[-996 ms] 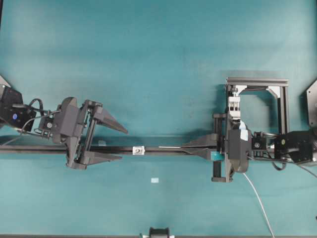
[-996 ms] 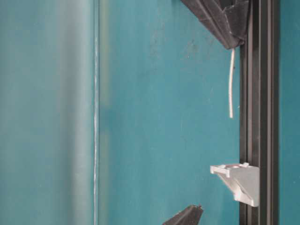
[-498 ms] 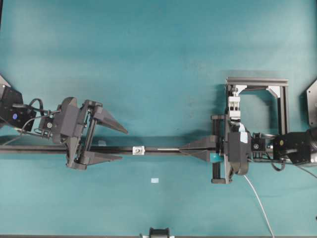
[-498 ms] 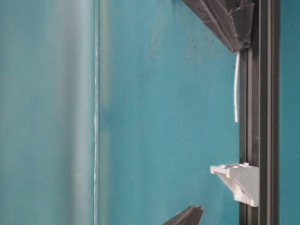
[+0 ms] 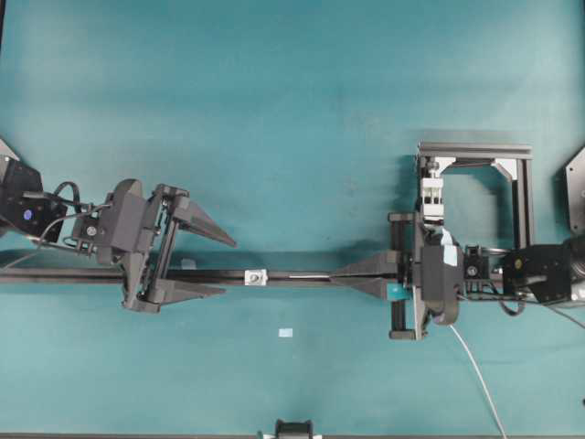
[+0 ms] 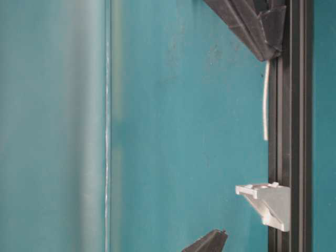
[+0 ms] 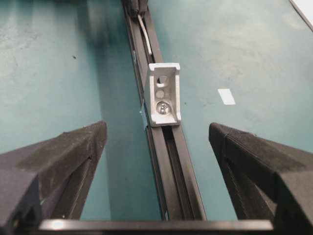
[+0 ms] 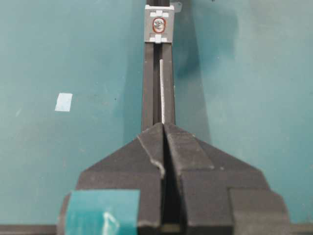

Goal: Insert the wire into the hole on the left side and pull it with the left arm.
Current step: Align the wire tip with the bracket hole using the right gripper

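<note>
The thin pale wire sticks straight out of my right gripper, which is shut on it. It lies along the black rail. Its free end stops short of the small white block, and the round hole in the block faces the wire. The block sits on the rail, with the wire above it in the table-level view. My left gripper is open, one finger on each side of the rail, left of the block. It holds nothing.
A white clamp in a black frame stands behind the right arm. A pale tape square lies in front of the rail. The rest of the wire trails off toward the front right. A dark fixture sits at the front edge.
My right gripper has carried the wire a little toward the block and in over the rail. The left gripper has stayed where it was, still open.
</note>
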Controlling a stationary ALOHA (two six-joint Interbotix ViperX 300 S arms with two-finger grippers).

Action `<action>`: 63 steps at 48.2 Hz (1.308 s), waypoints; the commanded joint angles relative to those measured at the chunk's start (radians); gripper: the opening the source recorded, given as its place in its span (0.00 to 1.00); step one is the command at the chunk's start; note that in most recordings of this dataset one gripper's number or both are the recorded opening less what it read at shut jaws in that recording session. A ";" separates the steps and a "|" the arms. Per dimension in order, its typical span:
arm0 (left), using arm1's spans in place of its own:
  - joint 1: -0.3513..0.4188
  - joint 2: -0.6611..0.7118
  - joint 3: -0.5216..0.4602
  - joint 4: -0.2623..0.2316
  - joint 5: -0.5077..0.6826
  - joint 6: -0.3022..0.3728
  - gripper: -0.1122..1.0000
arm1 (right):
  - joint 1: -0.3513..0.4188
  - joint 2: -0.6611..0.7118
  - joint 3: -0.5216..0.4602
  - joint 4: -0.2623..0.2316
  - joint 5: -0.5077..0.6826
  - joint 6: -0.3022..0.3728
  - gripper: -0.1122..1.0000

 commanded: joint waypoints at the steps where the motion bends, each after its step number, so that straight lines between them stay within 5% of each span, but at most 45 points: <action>1: -0.003 -0.011 -0.009 0.002 -0.009 0.002 0.69 | -0.006 -0.003 -0.020 -0.012 -0.015 -0.002 0.11; 63: -0.002 -0.011 -0.015 0.002 -0.002 0.002 0.69 | -0.044 0.044 -0.081 -0.021 -0.008 0.002 0.11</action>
